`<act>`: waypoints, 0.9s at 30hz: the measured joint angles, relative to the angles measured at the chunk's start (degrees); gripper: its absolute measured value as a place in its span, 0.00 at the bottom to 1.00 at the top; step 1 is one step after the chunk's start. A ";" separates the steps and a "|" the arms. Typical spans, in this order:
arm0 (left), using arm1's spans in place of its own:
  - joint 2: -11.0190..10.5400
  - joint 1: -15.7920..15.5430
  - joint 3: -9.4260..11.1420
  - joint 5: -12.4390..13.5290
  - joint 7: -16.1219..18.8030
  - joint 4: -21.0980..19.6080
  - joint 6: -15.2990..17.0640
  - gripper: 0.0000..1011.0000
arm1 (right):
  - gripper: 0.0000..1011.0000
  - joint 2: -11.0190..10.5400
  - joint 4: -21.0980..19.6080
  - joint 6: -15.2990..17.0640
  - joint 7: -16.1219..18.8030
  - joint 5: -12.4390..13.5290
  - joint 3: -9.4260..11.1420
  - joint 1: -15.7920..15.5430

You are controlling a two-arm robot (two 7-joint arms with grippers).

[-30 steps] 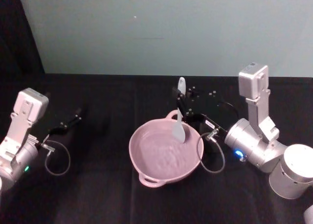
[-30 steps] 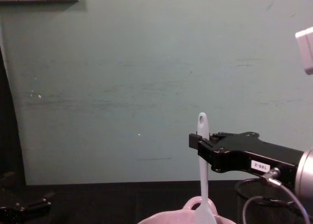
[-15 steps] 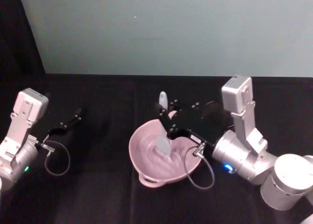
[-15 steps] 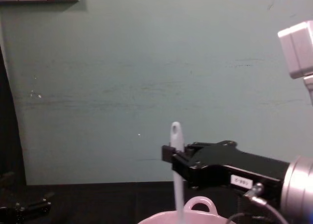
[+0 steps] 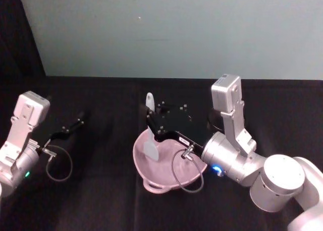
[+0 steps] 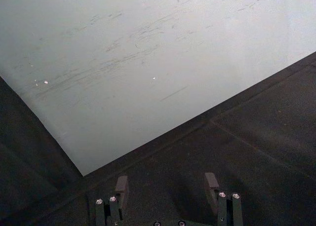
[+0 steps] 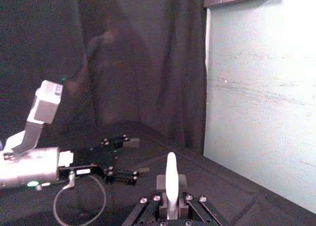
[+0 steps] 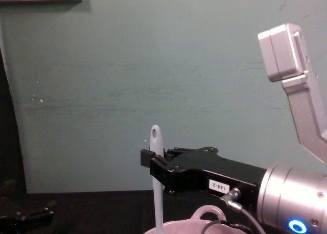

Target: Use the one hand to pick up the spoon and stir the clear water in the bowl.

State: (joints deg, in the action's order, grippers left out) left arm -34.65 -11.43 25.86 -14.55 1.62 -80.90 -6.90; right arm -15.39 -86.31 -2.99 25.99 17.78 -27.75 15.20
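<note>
The pale pink bowl (image 5: 139,159) sits mid-table with water inside. My right gripper (image 5: 151,122) reaches over it from the right and is shut on the handle of the white spoon (image 5: 150,146). The spoon stands upright with its blade down in the bowl's left part. From the chest, the spoon (image 8: 156,185) rises from the bowl's rim (image 8: 207,212), held by the right gripper (image 8: 151,160). The right wrist view shows the handle (image 7: 171,179) pinched between the jaws. My left gripper (image 5: 74,125) rests parked at the left; its fingers (image 6: 122,185) stand apart over bare cloth.
Black cloth covers the table up to a pale green wall (image 5: 166,34). A cable loop (image 5: 187,173) from the right wrist hangs over the bowl's near right rim. The left arm (image 7: 37,159) lies far off to the left of the bowl.
My right gripper has carried the spoon leftward across the bowl, from near its far right rim to its left part. The left arm has not moved.
</note>
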 joint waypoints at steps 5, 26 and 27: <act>0.00 0.00 0.00 0.00 0.00 0.00 0.00 0.99 | 0.12 1.25 3.02 -0.51 -0.29 0.81 0.53 1.76; 0.00 0.00 0.00 0.00 0.00 0.00 0.00 0.99 | 0.12 -2.72 2.59 -0.01 -2.14 1.74 5.69 1.03; 0.00 0.00 0.00 0.00 0.00 0.00 0.00 0.99 | 0.12 -2.88 2.33 0.07 -2.14 1.74 5.73 0.85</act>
State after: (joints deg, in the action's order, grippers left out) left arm -34.64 -11.43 25.86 -14.55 1.62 -80.90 -6.90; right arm -18.27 -83.97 -2.91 23.85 19.52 -22.02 16.05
